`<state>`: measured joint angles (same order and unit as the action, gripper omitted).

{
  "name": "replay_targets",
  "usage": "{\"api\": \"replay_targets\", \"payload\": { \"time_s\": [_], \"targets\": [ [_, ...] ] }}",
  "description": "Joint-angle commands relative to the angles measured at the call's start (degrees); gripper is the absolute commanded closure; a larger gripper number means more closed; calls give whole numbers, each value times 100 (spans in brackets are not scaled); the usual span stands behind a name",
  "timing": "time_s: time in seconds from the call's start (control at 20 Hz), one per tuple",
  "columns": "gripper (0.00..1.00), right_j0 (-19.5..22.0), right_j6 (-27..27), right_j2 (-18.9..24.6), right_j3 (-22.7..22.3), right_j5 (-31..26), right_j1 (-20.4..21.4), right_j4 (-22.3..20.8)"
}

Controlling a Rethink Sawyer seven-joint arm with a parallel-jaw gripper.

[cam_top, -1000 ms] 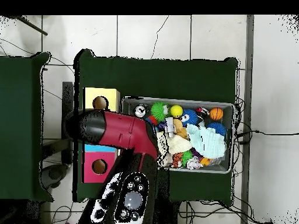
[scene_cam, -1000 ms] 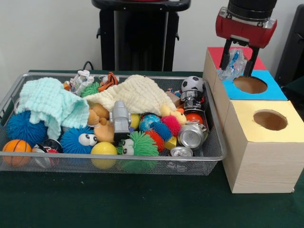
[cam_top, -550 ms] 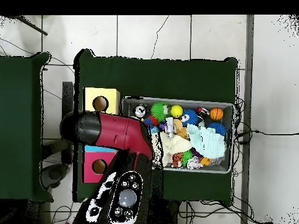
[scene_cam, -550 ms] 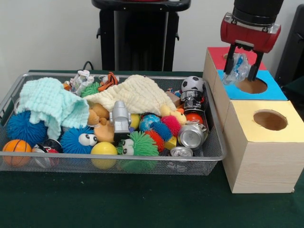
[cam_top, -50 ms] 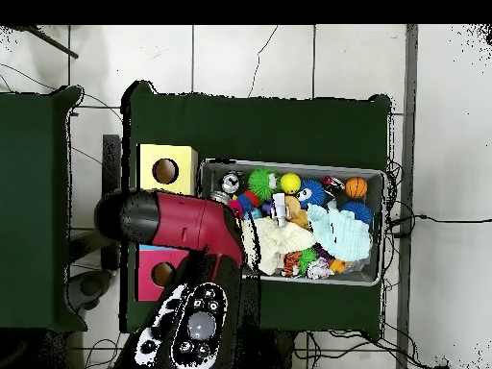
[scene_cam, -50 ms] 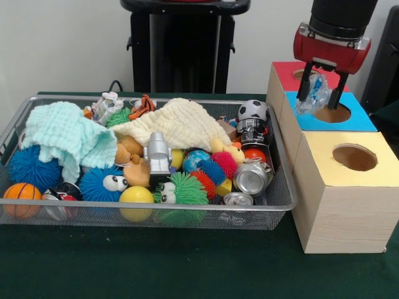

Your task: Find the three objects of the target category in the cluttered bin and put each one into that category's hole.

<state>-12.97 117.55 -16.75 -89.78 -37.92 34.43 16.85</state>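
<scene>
In the front view my gripper (scene_cam, -50 ms: 320, 95) hangs over the blue-topped box (scene_cam, -50 ms: 355, 119), just above the left edge of its round hole (scene_cam, -50 ms: 333, 113). It is shut on a crumpled clear plastic bottle (scene_cam, -50 ms: 313, 93), which sits between the two black fingers. The red-topped box (scene_cam, -50 ms: 288, 70) lies behind, the yellow-topped box (scene_cam, -50 ms: 351, 153) in front, each with a hole. The wire bin (scene_cam, -50 ms: 143, 215) to the left holds balls, fuzzy toys, cans and cloths. From overhead the red arm (cam_top, -50 ms: 183, 221) covers the blue box and the gripper.
Crushed cans (scene_cam, -50 ms: 250, 177) lie at the bin's right end near the boxes. A cream cloth (scene_cam, -50 ms: 177, 124) and a mint cloth (scene_cam, -50 ms: 62, 134) cover part of the heap. A black stand (scene_cam, -50 ms: 181, 43) rises behind the bin. Overhead, the yellow box (cam_top, -50 ms: 166, 168) and red box (cam_top, -50 ms: 152, 272) show.
The gripper has carried the plastic bottle rightward, from the blue box's left edge to over its hole. In the overhead view the arm has swung further left.
</scene>
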Motion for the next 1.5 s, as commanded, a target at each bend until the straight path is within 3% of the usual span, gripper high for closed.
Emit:
{"api": "replay_targets", "payload": {
  "time_s": [0.05, 1.5],
  "targets": [
    [100, 51, 892, 605, -673, 464, -338, 45],
    [100, -362, 1250, 627, -1399, 1019, -171, 245]
  ]
}}
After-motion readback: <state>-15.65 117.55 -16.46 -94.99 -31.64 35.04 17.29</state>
